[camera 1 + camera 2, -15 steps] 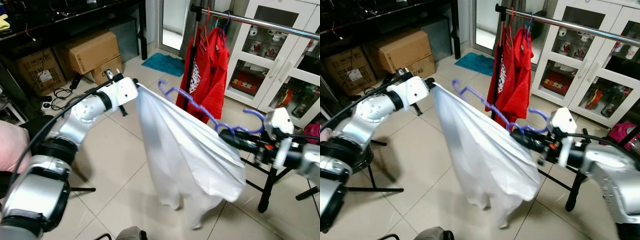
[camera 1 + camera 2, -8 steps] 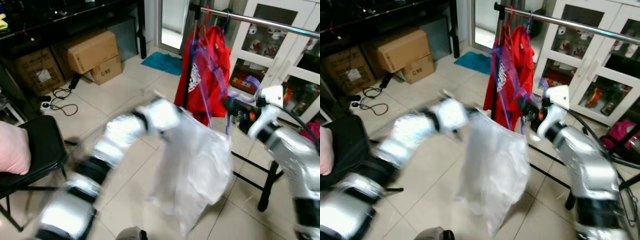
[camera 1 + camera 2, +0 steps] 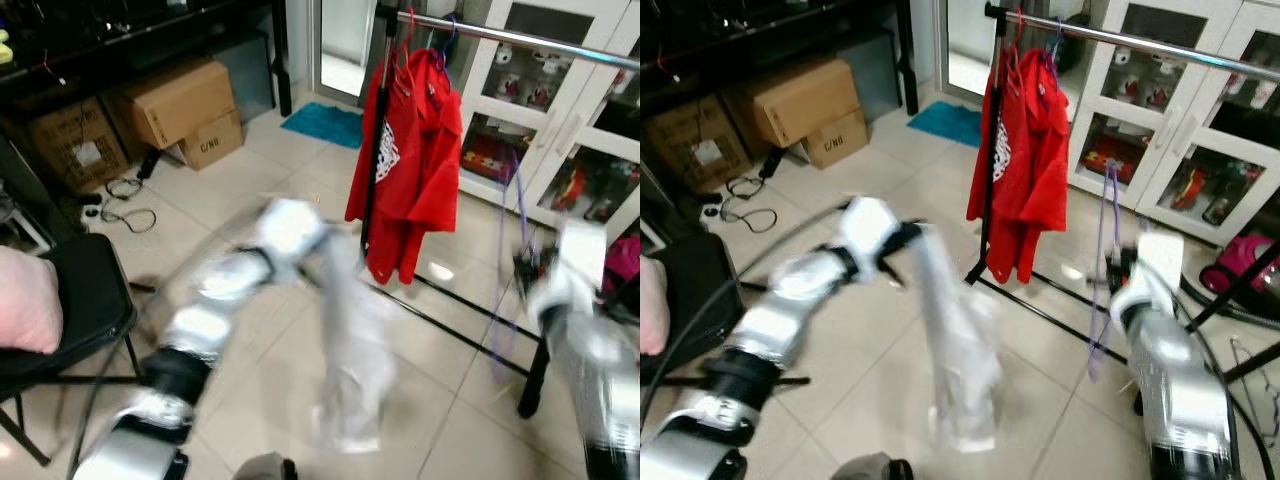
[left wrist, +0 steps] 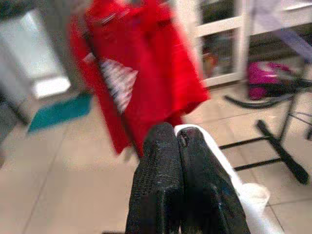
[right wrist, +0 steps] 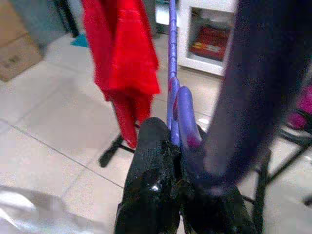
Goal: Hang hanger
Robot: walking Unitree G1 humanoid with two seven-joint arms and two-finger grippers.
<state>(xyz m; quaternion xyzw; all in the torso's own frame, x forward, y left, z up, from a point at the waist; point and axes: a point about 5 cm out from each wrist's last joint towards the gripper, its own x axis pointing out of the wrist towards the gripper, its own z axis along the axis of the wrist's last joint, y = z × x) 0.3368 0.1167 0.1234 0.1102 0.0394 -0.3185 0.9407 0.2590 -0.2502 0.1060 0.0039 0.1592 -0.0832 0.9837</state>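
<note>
My right gripper (image 5: 170, 141) is shut on the purple hanger (image 5: 172, 73), which dangles upright at the right (image 3: 512, 250), bare of cloth. A white garment (image 3: 350, 350) hangs limp down to the floor, and my left gripper (image 4: 178, 141) is shut on its top edge (image 4: 229, 175). In the head views the left gripper (image 3: 322, 245) is blurred and stands in front of the rack. The metal rail (image 3: 520, 35) runs above, and a red shirt (image 3: 410, 150) hangs on it. The hanger is below the rail and to the right of the red shirt.
The rack's black floor bars (image 3: 450, 325) and foot (image 3: 532, 385) run across the tiles. A white glass cabinet (image 3: 560, 130) stands behind. Cardboard boxes (image 3: 180, 100) and cables lie at the far left, with a black chair (image 3: 90, 300) carrying a pink cushion near my left side. A teal mat (image 3: 335, 125) lies by the door.
The white garment was spread over the hanger between both grippers. Now it hangs from the left gripper alone, and the right gripper has swung the bare hanger rightward to upright.
</note>
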